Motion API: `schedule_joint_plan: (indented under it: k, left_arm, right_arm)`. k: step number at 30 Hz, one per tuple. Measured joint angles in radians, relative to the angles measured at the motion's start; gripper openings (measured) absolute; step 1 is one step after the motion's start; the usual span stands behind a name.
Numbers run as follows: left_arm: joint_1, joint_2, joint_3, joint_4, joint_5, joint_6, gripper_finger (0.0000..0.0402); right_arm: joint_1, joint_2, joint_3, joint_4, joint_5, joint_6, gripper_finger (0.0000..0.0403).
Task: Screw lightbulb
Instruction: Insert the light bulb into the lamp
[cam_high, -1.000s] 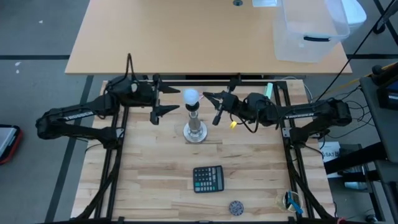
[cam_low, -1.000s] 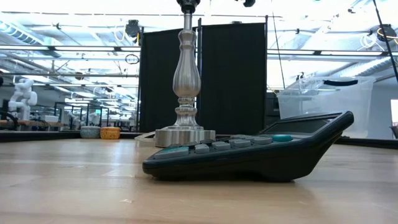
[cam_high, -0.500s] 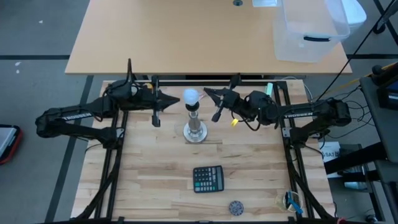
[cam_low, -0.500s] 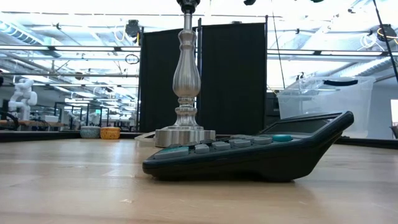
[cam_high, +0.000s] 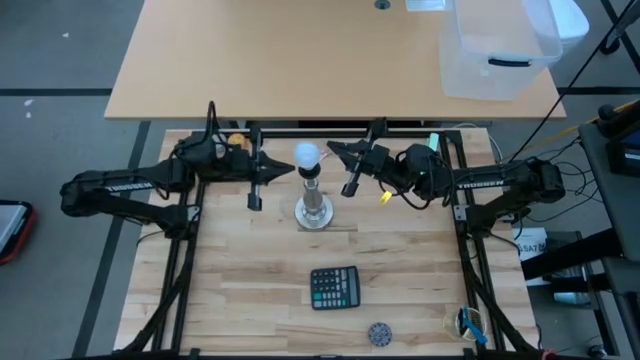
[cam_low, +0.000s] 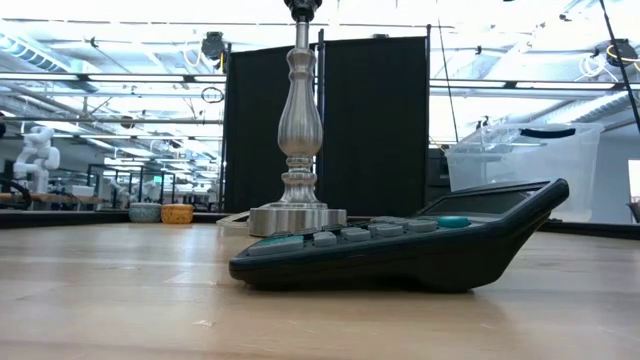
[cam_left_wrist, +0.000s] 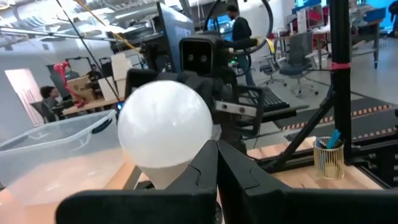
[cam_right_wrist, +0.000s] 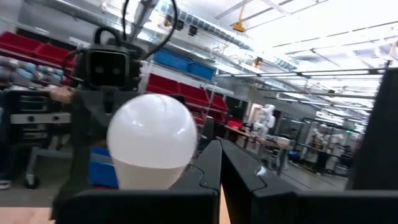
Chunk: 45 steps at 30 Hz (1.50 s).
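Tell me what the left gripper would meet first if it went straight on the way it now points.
Probably the lightbulb: the left gripper, jaws shut, points right toward it atop the stand, though it may pass just beside the globe.

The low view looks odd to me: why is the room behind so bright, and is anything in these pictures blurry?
In the low view, the bright room backlights the silver stand and calculator, which looks large because it sits close. In the left wrist view the lightbulb is soft, near the lens. The right wrist view is similarly soft, with glaring ceiling lights. The high view is evenly lit.
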<state>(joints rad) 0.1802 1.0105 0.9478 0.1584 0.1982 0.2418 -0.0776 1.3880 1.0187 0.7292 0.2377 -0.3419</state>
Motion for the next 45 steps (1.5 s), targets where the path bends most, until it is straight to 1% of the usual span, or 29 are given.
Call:
schedule_joint_plan:
  k: [3, 6, 11, 19, 22, 26, 28, 32, 37, 45]
  left_arm:
    - [0.000, 0.013, 0.000, 0.028, -0.003, 0.000, 0.0001]
    - [0.000, 0.017, 0.000, 0.038, -0.008, 0.000, 0.0001]
    - [0.000, 0.017, 0.000, 0.041, -0.052, 0.000, 0.0001]
    - [0.000, 0.017, 0.000, 0.041, -0.055, -0.001, 0.0000]
    - [0.000, 0.017, 0.000, 0.041, -0.056, -0.001, 0.0000]
    - [0.000, 0.017, 0.000, 0.041, -0.056, -0.001, 0.0000]
    - [0.000, 0.017, 0.000, 0.041, -0.056, -0.003, 0.0000]
    - [0.000, 0.017, 0.000, 0.037, -0.056, -0.007, 0.0000]
    - [0.000, 0.016, 0.000, 0.037, -0.056, -0.007, 0.0000]
    - [0.000, 0.016, 0.000, 0.037, -0.058, -0.004, 0.0000]
  right_arm:
    - [0.000, 0.000, 0.000, 0.000, -0.029, 0.017, 0.0000]
    - [0.000, 0.000, 0.000, 0.001, -0.031, 0.019, 0.0000]
    - [0.000, 0.000, 0.000, 0.022, -0.031, 0.018, 0.0000]
    - [-0.009, 0.000, 0.000, 0.029, -0.032, 0.019, 0.0000]
    - [-0.028, 0.001, 0.001, 0.030, -0.032, 0.017, 0.0000]
    - [-0.089, 0.002, 0.001, 0.044, -0.040, 0.015, 0.0000]
    - [-0.130, 0.002, 0.005, 0.054, -0.085, 0.028, 0.0000]
    - [-0.183, 0.003, 0.045, -0.059, -0.199, 0.133, 0.0000]
    - [-0.168, 0.040, 0.053, -0.045, -0.218, 0.131, 0.0000]
    - [-0.148, 0.080, 0.052, -0.024, -0.216, 0.133, 0.0000]
